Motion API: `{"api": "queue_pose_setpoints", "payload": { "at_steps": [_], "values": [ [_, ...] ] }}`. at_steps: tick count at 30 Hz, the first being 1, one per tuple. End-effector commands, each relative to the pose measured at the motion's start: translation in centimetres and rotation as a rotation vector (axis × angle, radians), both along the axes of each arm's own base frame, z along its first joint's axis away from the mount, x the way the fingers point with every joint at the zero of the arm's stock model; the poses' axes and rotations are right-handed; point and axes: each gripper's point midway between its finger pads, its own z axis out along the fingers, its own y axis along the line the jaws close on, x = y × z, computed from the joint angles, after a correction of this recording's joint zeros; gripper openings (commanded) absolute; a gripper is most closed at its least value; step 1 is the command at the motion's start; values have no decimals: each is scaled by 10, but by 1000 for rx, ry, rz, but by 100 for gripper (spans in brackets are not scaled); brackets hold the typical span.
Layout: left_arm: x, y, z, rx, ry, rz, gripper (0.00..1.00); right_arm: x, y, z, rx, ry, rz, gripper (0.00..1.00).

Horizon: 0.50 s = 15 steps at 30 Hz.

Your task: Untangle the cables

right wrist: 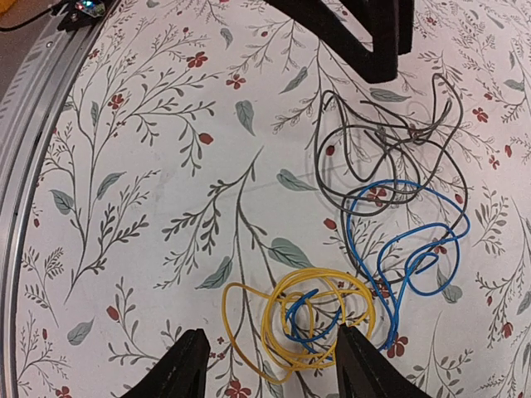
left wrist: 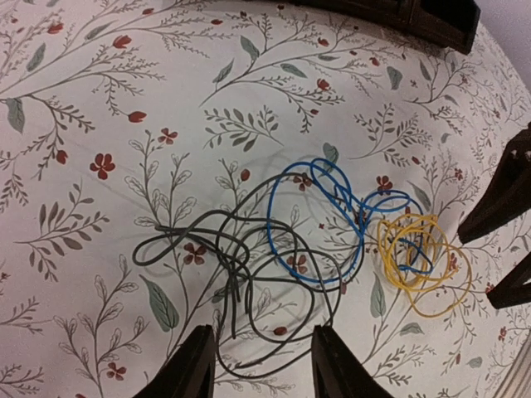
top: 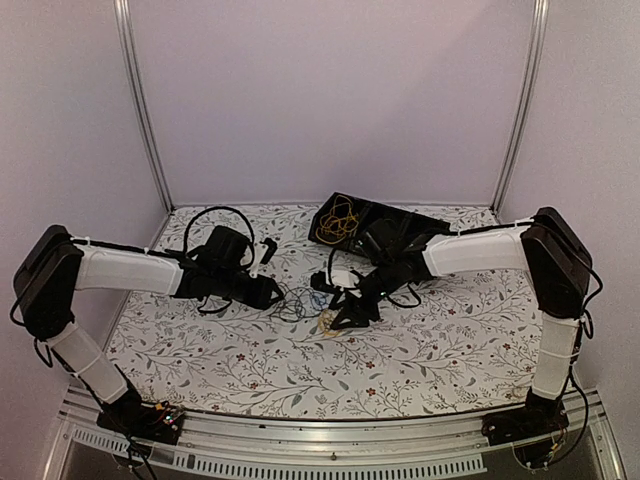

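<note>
**A:** Where do the cables [top: 303, 305] lie?

**B:** On the tablecloth [top: 420, 350], mid-table, between the two grippers. There are three thin, limp wires with smooth skins, tangled where they cross.

**A:** Which is which?

**B:** The black cable [left wrist: 241, 278] sprawls in loose, uneven loops. The blue cable [left wrist: 318, 211] forms a wider ring that overlaps the black one and sends a strand into the yellow cable [left wrist: 421, 264]. The yellow one is wound into a small coil of several turns.

**A:** And the grippers?

**B:** The left gripper [left wrist: 261, 369] hangs over the black loops. Its dark, wedge-shaped fingers [left wrist: 192, 371] are spread apart and pinch nothing. The right gripper [right wrist: 274, 365] hangs over the yellow coil with its fingers [right wrist: 181, 369] parted too. The coil lies on the cloth in the gap between them, unclamped.

**A:** What is the surface like?

**B:** It is a flat, matte white cloth printed with grey-green leafy sprigs and small red flowers.

**A:** Is anything else about?

**B:** A shallow black tray [top: 400, 215] sits askew at the far edge, with a coil of orange-yellow wire [top: 338, 222] inside. A ribbed metal rail [right wrist: 33, 108] runs along the near edge.

**A:** Does anything block the view?

**B:** From above, both wrists cover part of the tangle. The black and blue strands show only faintly there.
</note>
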Motion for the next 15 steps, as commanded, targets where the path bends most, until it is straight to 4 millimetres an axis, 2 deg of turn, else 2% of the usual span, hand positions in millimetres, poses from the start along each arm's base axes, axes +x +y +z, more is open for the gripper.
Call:
{"api": "queue_pose_setpoints", "payload": {
  "at_steps": [1,6,10,12,15],
  "values": [
    [3,-15,7,-63,0,-8,43,2,-1,2,-28,-96,33,57],
    [1,-12,4,-61,11,2,42,0,3,-10,-61,-81,41,57],
    [-1,-13,4,-67,18,-1,43,-6,-5,-11,-84,-98,66,56],
    [4,-18,10,-93,-6,-5,42,-7,-8,-12,-89,-107,79,55],
    [5,-21,12,-99,-7,-7,42,-7,-8,-15,-98,-103,84,51]
  ]
}}
